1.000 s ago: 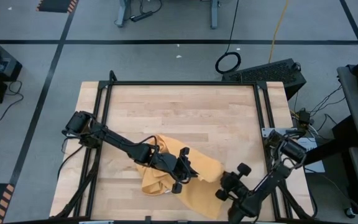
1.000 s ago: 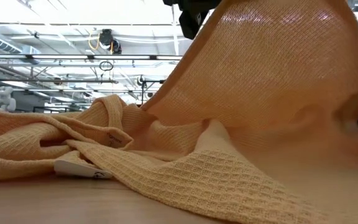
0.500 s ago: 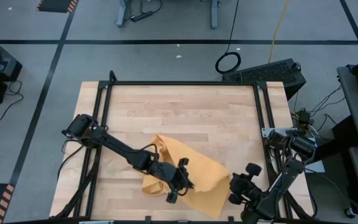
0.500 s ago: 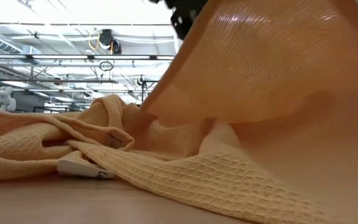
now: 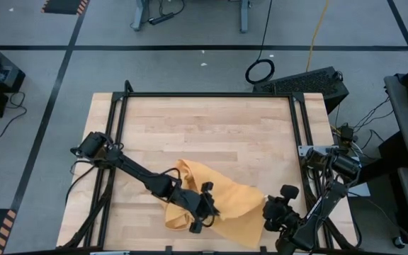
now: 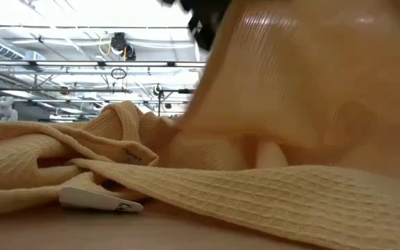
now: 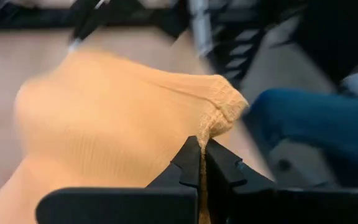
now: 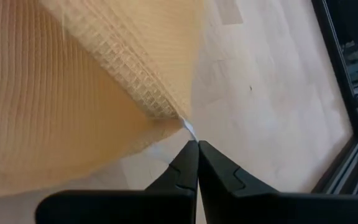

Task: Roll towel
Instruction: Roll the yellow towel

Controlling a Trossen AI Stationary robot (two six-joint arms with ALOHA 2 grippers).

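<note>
Mustard-yellow waffle-weave cloth towel (image 5: pixel 211 202) lies crumpled at near-centre of the wooden table (image 5: pixel 211 127). Left gripper (image 7: pixel 201 144) pinches a towel edge, likely lifting to spread it. Right gripper (image 8: pixel 196 144), near right, pinches a corner.

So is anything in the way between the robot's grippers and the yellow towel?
No, nothing is in between. The left gripper is already shut on an edge of the towel, holding part of it up off the table. The right gripper is shut right at a towel corner near the table's front edge.
</note>
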